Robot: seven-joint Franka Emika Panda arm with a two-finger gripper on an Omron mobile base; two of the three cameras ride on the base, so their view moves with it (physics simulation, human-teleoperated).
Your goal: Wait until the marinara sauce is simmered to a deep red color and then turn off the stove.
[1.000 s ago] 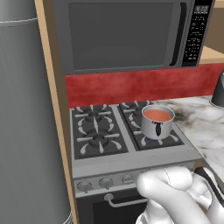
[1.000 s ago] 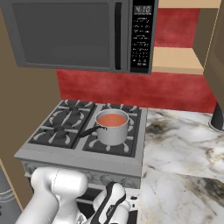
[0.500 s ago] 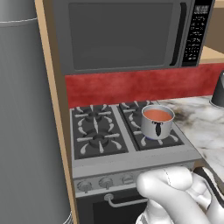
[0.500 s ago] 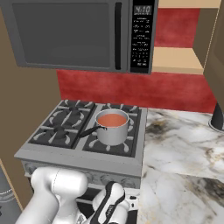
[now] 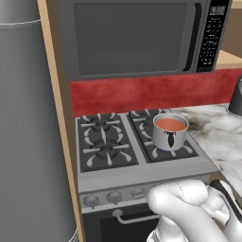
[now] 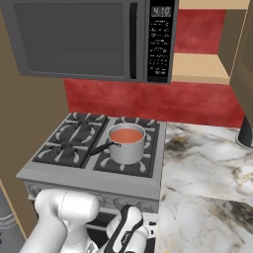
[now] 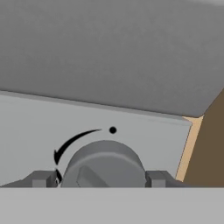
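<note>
The gripper sits low against the front panel of the stove, its two dark fingertips standing one on each side of a round grey knob. The tips flank the knob closely, but whether they press on it or merely bracket it cannot be told. On the silver panel just above the knob, a curved black arrow sweeps down to the left, away from a small black dot. Past the knob to the right, a tan cabinet edge borders the panel.

In the left base view the white arm folds down in front of the range, its wrist hiding the right end of the knob row; three more knobs show further left along the panel, with the oven handle below them.

Up and beyond the gripper, a small shiny steel saucepan stands on the front right burner, its dark handle pointing toward the front left burner. The marinara sauce inside is a smooth orange-red surface. A faint blue flame shows under the pan in the left base view.

Higher still, a dark microwave hangs over the red backsplash. A marble counter lies right of the stove, with a dark vessel at its far edge.
</note>
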